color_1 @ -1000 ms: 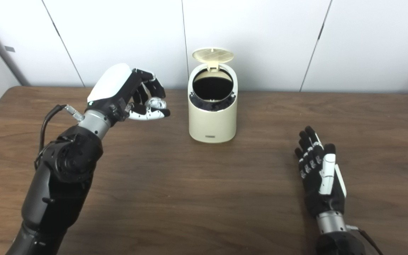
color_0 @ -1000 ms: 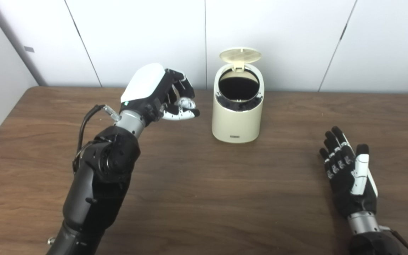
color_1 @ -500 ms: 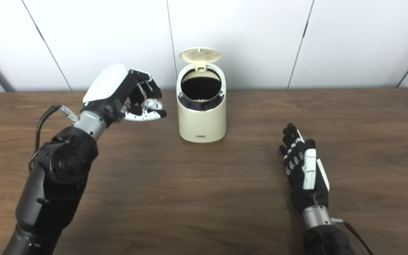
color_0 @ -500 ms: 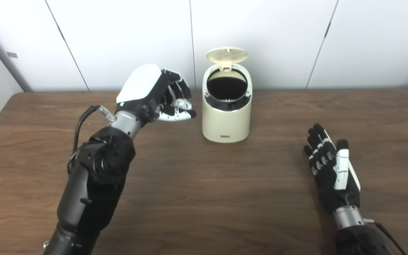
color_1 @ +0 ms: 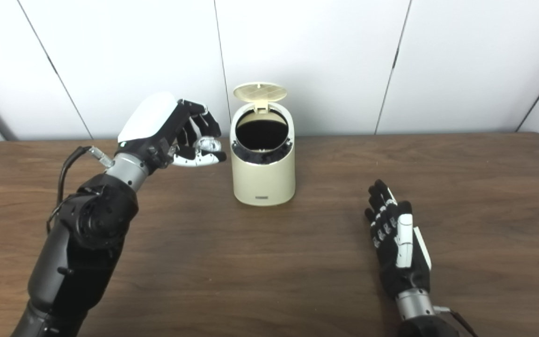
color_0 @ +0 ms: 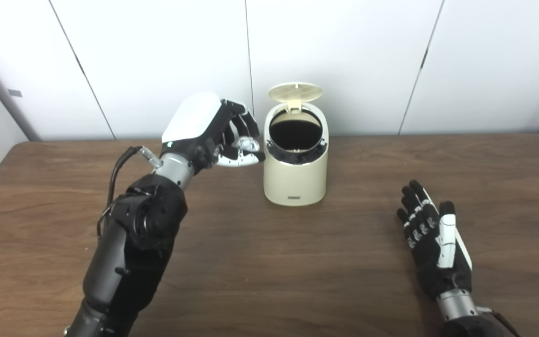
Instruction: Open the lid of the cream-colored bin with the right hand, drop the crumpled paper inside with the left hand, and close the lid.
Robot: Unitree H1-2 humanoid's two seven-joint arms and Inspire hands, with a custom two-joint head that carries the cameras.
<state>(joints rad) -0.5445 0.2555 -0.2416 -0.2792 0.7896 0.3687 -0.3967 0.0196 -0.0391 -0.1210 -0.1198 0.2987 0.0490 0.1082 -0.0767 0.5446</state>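
- Bin [color_0: 295, 180] stands with lid [color_0: 295, 91] raised; its dark inside hides any contents.
- Left hand [color_0: 213, 135] grasps crumpled paper [color_0: 248, 144], mostly hidden by fingers.
- Right hand [color_0: 433, 248] hovers released above surface [color_0: 269, 271].

Cream bin [color_0: 295, 182], dark inside; brown wood-grain table [color_0: 269, 262]; black-and-white left hand [color_0: 213, 135]

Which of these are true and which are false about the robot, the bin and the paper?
1. The bin's lid stands open. True.
2. The left hand holds the crumpled paper. True.
3. The paper is already inside the bin. False: it is in the left hand, beside the bin's opening.
4. The right hand is touching the lid. False: it lies open, low over the table, apart from the bin.
5. The bin lies tipped over. False: it stands upright.
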